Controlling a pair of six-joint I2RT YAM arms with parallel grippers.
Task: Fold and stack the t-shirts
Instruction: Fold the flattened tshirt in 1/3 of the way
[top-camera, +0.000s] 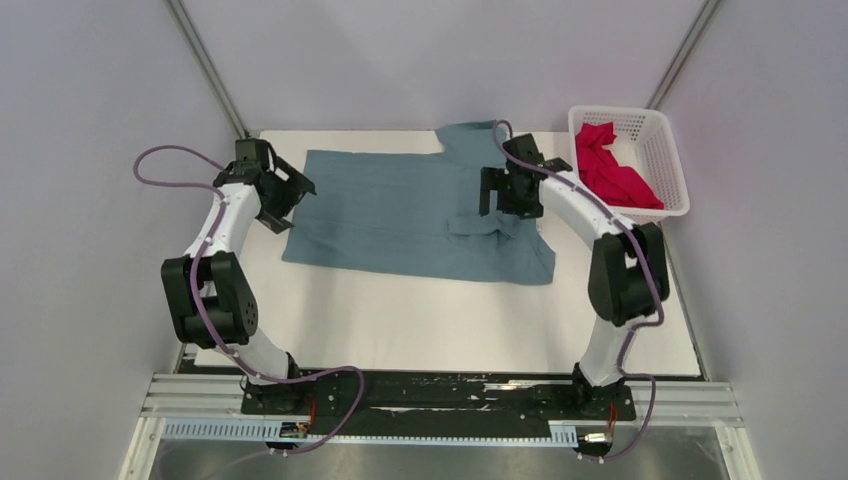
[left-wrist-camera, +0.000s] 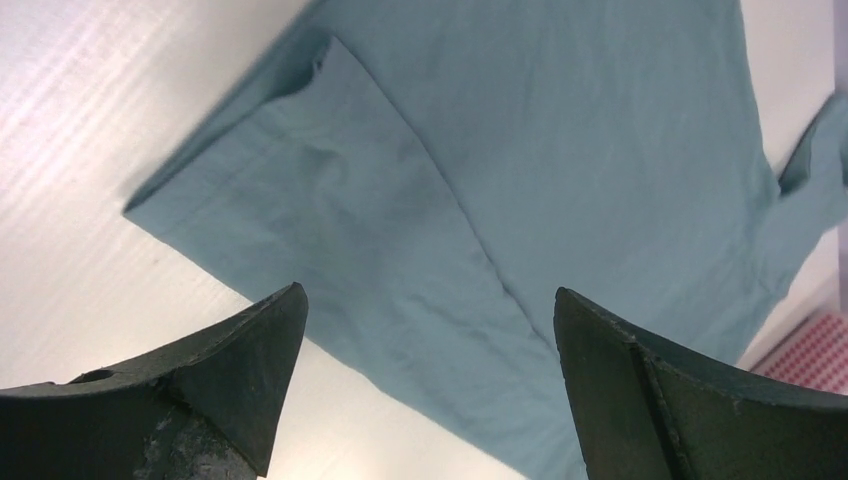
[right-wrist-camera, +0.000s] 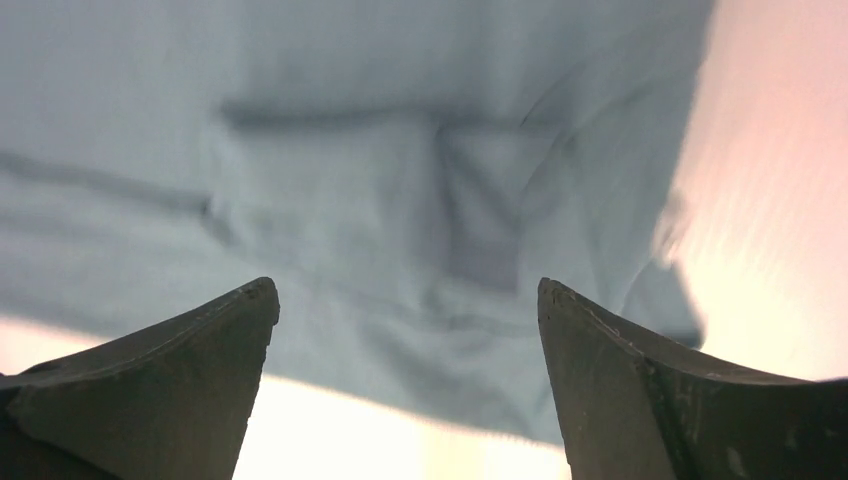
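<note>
The blue-grey t-shirt (top-camera: 410, 205) lies spread flat across the far middle of the table, its near long edge folded over. It fills the left wrist view (left-wrist-camera: 560, 130) and the right wrist view (right-wrist-camera: 350, 180). The crimson-pink t-shirt (top-camera: 610, 170) lies crumpled in the white basket (top-camera: 672, 160) at the far right. My left gripper (top-camera: 285, 200) is open and empty above the shirt's left edge. My right gripper (top-camera: 505, 190) is open and empty above the shirt's right part, near a sleeve.
The basket stands against the right wall at the table's far right corner. Grey walls close in both sides and the back. The arms' bases sit on a metal rail (top-camera: 440, 395) at the near edge.
</note>
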